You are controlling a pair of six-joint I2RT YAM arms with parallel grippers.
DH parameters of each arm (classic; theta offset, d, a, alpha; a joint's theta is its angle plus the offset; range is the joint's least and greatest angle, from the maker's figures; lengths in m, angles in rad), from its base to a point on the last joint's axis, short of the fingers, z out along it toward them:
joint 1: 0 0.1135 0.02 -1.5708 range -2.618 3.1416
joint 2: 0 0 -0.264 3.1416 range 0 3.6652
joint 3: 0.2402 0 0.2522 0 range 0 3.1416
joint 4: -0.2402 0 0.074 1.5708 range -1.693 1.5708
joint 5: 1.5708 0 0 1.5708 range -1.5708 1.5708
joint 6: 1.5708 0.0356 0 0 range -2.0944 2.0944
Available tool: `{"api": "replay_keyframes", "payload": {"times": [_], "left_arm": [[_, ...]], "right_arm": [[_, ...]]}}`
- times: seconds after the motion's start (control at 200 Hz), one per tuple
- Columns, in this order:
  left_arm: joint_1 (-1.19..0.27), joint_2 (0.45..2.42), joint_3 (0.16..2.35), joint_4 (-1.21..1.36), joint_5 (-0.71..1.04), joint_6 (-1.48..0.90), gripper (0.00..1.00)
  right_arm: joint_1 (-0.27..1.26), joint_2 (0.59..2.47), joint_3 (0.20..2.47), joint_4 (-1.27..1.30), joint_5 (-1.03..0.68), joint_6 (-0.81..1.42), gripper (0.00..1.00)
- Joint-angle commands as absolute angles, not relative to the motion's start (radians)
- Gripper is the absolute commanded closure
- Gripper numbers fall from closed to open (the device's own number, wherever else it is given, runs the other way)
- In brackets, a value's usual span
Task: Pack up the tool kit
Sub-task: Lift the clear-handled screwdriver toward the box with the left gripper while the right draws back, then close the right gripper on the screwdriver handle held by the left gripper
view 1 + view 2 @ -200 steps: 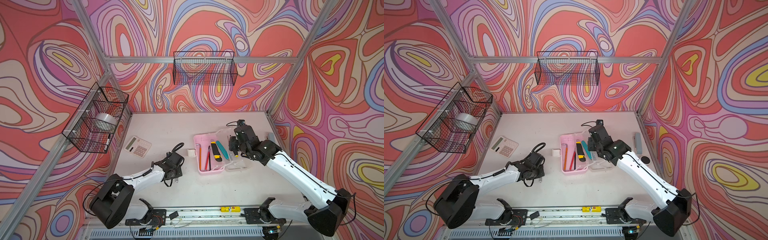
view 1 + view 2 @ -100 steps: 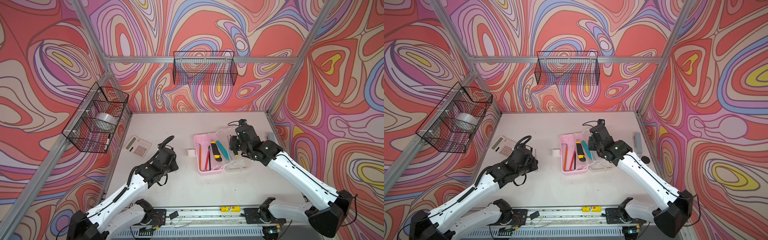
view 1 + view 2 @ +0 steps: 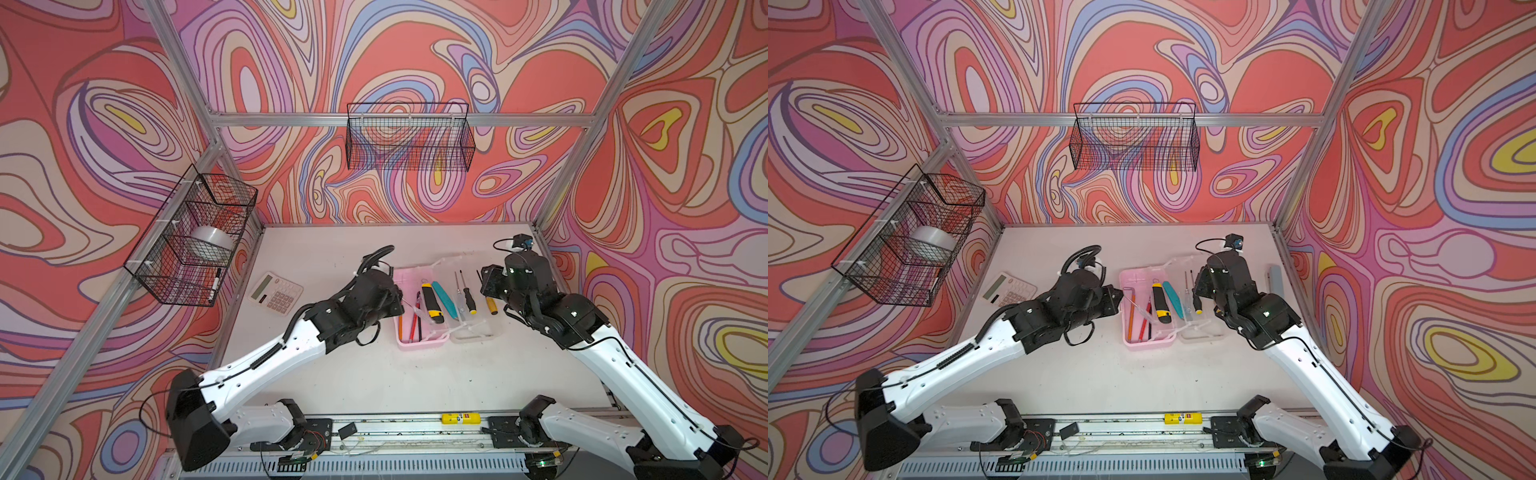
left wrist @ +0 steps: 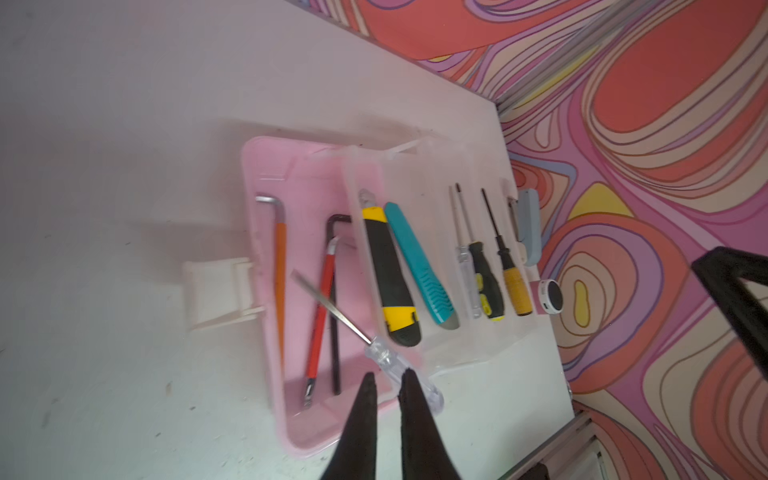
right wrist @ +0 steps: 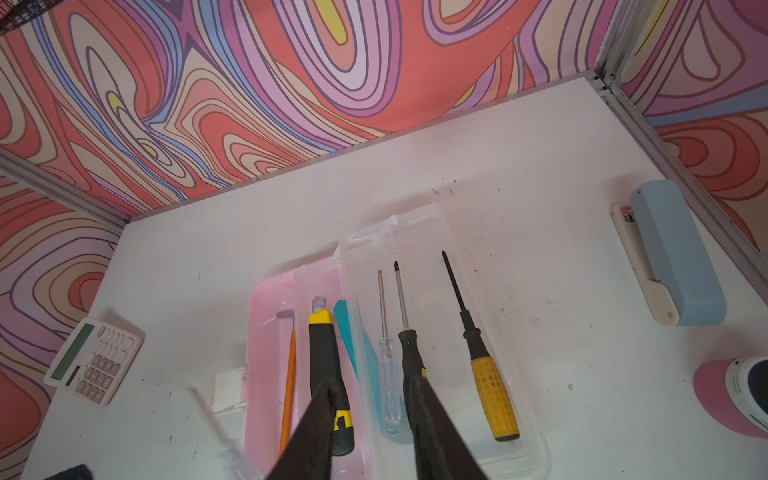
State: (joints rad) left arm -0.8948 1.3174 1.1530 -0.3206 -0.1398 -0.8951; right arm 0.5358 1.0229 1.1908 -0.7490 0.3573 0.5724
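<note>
While your left gripper [image 4: 386, 380] clamps the clear-handled screwdriver [image 4: 378, 352] by its probably slick, light handle, the stiff blade points just ahead over the pink box [image 4: 286, 419]; your right gripper [image 5: 374, 380] hovers parted above the translucent lid [image 5: 424, 245].

Glossy pink plastic box [image 4: 303, 183], translucent plastic lid [image 4: 415, 174], clear-handled, metal-shafted screwdriver [image 4: 353, 328], on a matt, scuffed table [image 4: 104, 208].

Arms [image 3: 299, 345] white-shelled; joints [image 3: 195, 419] black; black cables [image 3: 380, 249] looped outside.
</note>
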Motion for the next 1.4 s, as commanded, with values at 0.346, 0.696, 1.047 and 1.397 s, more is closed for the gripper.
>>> {"api": "replay_keyframes", "payload": {"times": [0.346, 0.696, 1.047, 1.397], "left_arm": [[-1.0, 1.653, 1.405, -0.145, -0.101, -0.94, 1.0], [-0.986, 1.509, 1.303, -0.231, -0.238, -0.85, 1.0], [-0.984, 1.376, 1.155, -0.326, -0.31, -0.797, 0.59], [-0.985, 1.291, 1.031, -0.321, -0.289, -0.814, 0.56]], "right_arm": [[0.529, 0.959, 1.182, -0.836, 0.353, 0.608, 0.71], [0.531, 1.06, 1.104, -0.809, 0.105, 0.553, 0.68], [0.612, 1.119, 1.058, -0.84, -0.044, 0.595, 0.62], [0.7, 1.178, 0.966, -0.751, -0.008, 0.809, 0.62]]}}
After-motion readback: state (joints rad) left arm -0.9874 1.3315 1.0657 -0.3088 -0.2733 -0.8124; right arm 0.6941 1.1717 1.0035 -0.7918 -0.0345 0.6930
